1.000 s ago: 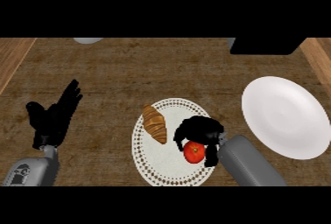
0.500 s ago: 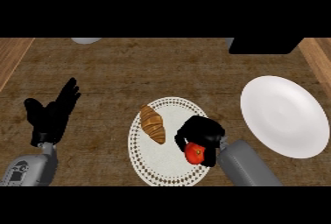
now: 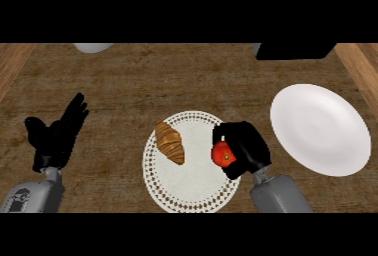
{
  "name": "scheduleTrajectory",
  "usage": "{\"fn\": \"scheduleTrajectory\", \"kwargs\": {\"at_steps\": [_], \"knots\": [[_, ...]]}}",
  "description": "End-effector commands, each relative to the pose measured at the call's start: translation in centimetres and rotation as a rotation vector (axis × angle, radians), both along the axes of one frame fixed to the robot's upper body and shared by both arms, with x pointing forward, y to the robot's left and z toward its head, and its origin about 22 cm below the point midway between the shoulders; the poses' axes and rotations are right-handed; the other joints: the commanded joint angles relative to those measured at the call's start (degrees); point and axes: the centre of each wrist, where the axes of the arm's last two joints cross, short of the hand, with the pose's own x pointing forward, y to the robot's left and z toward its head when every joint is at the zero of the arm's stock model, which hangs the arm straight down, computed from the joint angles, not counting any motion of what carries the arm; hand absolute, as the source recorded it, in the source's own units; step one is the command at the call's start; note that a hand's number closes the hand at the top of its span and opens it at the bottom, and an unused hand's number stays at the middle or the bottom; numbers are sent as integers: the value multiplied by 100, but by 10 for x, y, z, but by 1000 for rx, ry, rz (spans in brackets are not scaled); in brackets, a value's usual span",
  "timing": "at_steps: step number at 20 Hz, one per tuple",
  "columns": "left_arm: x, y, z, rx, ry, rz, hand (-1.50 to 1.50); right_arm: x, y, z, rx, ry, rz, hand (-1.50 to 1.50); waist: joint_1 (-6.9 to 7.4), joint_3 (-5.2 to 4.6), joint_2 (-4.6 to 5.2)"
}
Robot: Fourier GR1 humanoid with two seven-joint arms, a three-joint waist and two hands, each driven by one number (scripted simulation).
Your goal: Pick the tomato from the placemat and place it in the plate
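A red tomato (image 3: 222,153) is held above the right part of the round white lace-edged placemat (image 3: 193,185). My right hand (image 3: 245,144) is curled round the tomato from the right, hiding part of it. The white plate (image 3: 319,128) lies to the right of that hand, with nothing on it. My left hand (image 3: 57,135) rests open at the left of the view, fingers up, well away from the placemat.
A croissant (image 3: 170,142) lies on the left half of the placemat. At the far edge of the counter stand a pale bowl-like object (image 3: 93,47) and a dark object (image 3: 294,50). Wooden borders run along both sides.
My right hand has closed further round the tomato, which now shows at the hand's left side. The view has shifted slightly; the left hand keeps its pose.
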Motion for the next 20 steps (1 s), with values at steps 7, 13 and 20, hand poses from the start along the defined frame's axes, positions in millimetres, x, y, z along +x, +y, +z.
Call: {"fn": "scheduleTrajectory", "kwargs": {"at_steps": [7, 13, 20], "knots": [[-5, -17, -2, 4, -6, -5, 0, -36, -21, 61, 140, -421, -497, 150, 81, 7, 29], [-2, 3, -5, 3, -10, -10, 0, -33, -70, 89, 239, -392, -640, 150, 160, 6, 67], [6, -20, -2, 13, -28, -13, 0, -17, -147, 89, 268, -379, -746, 150, 182, 8, 74]]}}
